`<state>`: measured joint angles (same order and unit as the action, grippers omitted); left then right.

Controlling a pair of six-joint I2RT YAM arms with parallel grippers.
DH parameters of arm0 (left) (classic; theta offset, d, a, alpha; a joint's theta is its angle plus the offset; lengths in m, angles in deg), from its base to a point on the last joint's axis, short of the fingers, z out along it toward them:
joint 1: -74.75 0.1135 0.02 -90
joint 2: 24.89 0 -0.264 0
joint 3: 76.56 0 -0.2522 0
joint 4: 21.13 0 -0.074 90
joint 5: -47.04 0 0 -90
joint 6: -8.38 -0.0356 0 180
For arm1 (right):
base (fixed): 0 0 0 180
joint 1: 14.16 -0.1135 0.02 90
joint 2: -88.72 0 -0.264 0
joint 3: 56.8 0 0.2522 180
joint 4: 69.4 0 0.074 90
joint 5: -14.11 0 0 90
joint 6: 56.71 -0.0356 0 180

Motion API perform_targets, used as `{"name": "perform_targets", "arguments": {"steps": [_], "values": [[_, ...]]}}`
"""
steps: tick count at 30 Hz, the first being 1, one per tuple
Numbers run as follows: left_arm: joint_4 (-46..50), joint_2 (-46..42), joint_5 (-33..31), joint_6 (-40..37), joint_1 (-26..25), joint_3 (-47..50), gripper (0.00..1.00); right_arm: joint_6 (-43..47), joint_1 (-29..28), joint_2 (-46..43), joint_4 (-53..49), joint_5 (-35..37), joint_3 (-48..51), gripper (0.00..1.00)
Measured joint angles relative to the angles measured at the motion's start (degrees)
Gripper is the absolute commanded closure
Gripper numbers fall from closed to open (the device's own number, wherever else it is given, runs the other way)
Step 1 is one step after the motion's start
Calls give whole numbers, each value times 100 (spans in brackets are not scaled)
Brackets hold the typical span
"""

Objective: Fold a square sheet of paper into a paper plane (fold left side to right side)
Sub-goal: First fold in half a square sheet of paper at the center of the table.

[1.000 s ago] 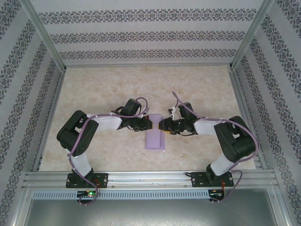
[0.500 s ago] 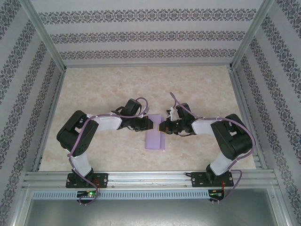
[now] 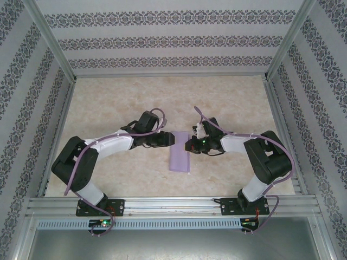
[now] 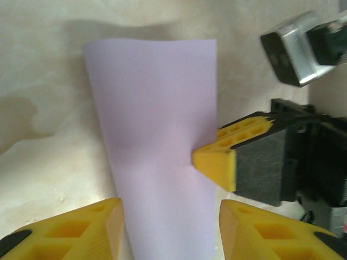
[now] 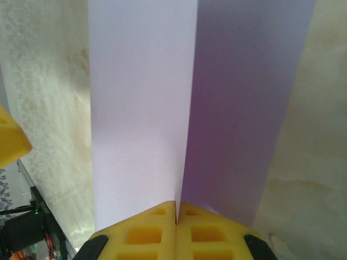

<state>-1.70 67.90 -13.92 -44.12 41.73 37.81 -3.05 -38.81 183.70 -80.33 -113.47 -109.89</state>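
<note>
Because the right end effector [image 5: 177, 210] is clenched on the right edge of the paper [image 3: 179, 154], lying central on the worktop [image 3: 227, 103], and the left end effector [image 4: 171, 216] hangs released above it, pressing along the fold with edges kept flush seems best. Thin, matte, lilac, it forms a narrow rectangle.

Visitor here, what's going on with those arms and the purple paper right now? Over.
Left gripper open, by the paper. Right gripper shut on its edge. Paper folded narrow, on the table. Nothing in the way.
</note>
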Motion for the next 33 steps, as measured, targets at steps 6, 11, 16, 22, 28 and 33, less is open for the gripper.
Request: {"name": "perform_targets", "arguments": {"steps": [6, 11, 16, 22, 28, 33], "values": [[81, 365, 7, -7, -72, 0, 46, 76, 0, 0, -160, 76, -20, 100], [79, 619, 96, -4, -151, -20, 44, 79, 0, 0, -199, 96, -28, 100], [76, 866, 179, 0, -190, -125, 47, 79, 0, 0, -229, 114, -31, 99], [122, 992, 162, 4, -212, -238, 58, 122, 0, 0, -275, 138, -31, 97], [422, 1123, 20, 0, -227, -435, 63, 164, 4, -101, -354, 184, -31, 86], [568, 1180, -66, 0, -251, -540, 63, 214, 101, -387, -485, 289, -28, 76]]}}
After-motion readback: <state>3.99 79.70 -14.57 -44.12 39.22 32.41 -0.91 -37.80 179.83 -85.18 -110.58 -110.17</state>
